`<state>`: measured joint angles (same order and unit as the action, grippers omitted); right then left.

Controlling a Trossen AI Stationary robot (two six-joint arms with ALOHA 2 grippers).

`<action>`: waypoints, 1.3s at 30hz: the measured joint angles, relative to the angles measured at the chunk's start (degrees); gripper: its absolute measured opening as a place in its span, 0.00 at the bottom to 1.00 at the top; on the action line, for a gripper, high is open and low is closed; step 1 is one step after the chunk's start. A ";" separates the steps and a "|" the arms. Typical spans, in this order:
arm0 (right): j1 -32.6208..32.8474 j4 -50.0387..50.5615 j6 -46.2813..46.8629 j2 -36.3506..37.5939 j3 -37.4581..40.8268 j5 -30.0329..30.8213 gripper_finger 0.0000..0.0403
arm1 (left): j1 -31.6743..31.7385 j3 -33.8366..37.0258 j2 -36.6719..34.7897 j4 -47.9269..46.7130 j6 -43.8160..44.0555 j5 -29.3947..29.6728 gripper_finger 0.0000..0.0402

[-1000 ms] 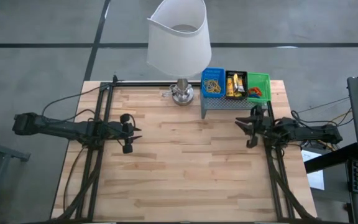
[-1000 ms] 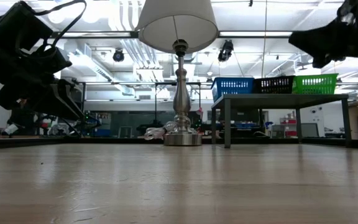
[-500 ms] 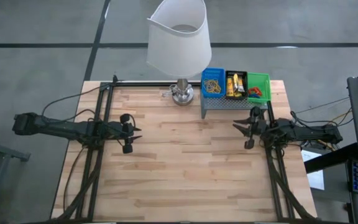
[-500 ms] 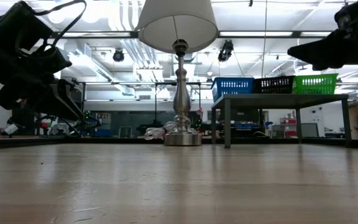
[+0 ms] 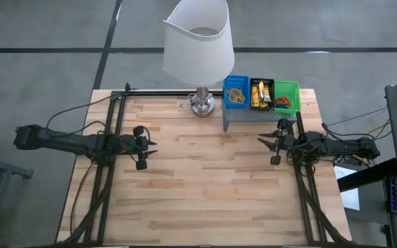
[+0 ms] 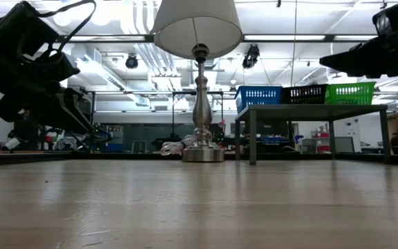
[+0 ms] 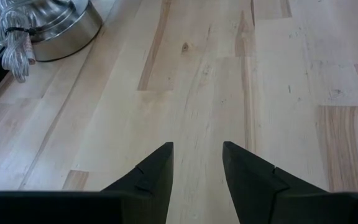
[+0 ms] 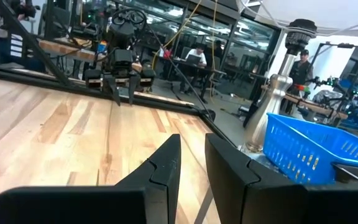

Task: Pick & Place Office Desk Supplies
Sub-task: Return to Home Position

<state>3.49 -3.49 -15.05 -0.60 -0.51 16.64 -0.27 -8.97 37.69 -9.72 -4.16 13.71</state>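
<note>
The office desk supplies lie in three trays on a grey shelf [image 5: 253, 116] at the far right. Tan rubber bands [image 5: 236, 94] are in the blue tray [image 5: 227, 81]. Yellow packets [image 5: 259, 94] are in the black tray, and small red and blue rings [image 5: 284, 103] are in the green tray [image 5: 295, 88]. My left gripper [image 7: 197, 146] hovers open over bare wood at the table's left [image 5: 149, 146]. My right gripper [image 8: 192, 142] is open by a narrow gap and holds nothing. It hangs level in front of the shelf [image 5: 266, 142], pointing toward the table's left.
A lamp with a metal base [image 5: 201, 105] and white shade [image 5: 198, 41] stands at the far middle, left of the shelf, with a bundled cord [image 7: 14, 43] beside the base. People sit and stand in the room beyond [image 8: 197, 56]. Bare wood [image 5: 205, 179] lies between the arms.
My right gripper has tipped down to level and has rolled about its own axis, staying in front of the shelf. Its finger gap looks unchanged.
</note>
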 joint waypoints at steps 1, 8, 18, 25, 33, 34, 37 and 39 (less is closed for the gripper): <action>0.00 -0.02 0.00 0.02 0.00 0.00 0.17 | 0.00 0.00 0.00 0.00 0.00 0.00 0.36; 0.00 -0.04 0.00 0.02 0.00 -0.02 0.17 | 0.02 0.00 0.00 0.00 0.00 0.00 0.36; 0.00 -0.04 0.00 0.02 0.00 -0.13 0.17 | 0.00 0.00 0.02 -1.91 -0.31 -0.35 0.36; 0.00 -0.02 0.00 0.02 0.00 -0.12 0.17 | 0.00 0.00 0.02 -1.60 -0.38 -0.26 0.36; 0.00 0.02 0.01 0.02 -0.02 -0.11 0.17 | 0.00 0.02 -0.11 14.44 -12.05 -0.17 0.36; 0.00 0.02 0.01 0.02 -0.02 -0.11 0.17 | 0.00 0.02 -0.09 14.75 -11.30 -0.21 0.36; 0.00 0.02 0.00 0.02 -0.02 -0.09 0.17 | 0.06 0.02 -0.22 13.85 -7.84 -0.20 0.36; 0.00 0.02 0.00 0.03 -0.02 -0.09 0.17 | 0.12 0.26 -1.33 14.13 -6.34 -1.47 0.36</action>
<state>3.49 -3.46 -15.05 -0.58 -0.54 16.56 -0.15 -8.71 36.36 4.41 -10.51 12.24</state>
